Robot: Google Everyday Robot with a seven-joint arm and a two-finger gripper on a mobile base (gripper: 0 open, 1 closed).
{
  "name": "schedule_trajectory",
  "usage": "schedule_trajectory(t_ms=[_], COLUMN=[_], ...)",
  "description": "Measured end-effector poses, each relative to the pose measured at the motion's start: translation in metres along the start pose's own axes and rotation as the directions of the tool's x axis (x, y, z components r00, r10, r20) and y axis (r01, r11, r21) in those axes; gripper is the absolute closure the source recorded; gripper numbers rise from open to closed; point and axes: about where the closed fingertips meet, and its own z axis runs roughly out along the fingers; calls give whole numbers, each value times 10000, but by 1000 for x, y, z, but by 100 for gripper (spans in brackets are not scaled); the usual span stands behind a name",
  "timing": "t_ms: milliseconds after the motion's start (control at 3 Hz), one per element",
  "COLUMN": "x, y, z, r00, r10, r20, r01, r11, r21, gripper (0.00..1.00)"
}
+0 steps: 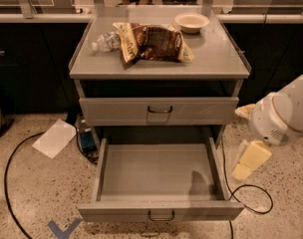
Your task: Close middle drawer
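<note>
The middle drawer (156, 171) is seen pulled far out toward the camera and held level; its shallow, plain grey tray is laid open to view; a small dark wire handle (161, 215) is centred on its front panel. The end effector (250, 161) is held near the drawer's right wall, apart from it.

White rounded arm (283, 114) with a small dotted grille (277, 133); pale yellow claw (247, 164) below it, far right.
</note>
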Motion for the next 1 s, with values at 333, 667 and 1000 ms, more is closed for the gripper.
schedule_trajectory(t_ms=[333,667,1000], x=[10,10,15], y=[9,10,18], z=[60,61,89], r00=[9976,9972,9919], r10=[224,209,413], r20=[651,712,1201], r01=[-191,-173,-292], r11=[9985,9985,9945], r21=[-508,-517,-1010], gripper=[0,0,0])
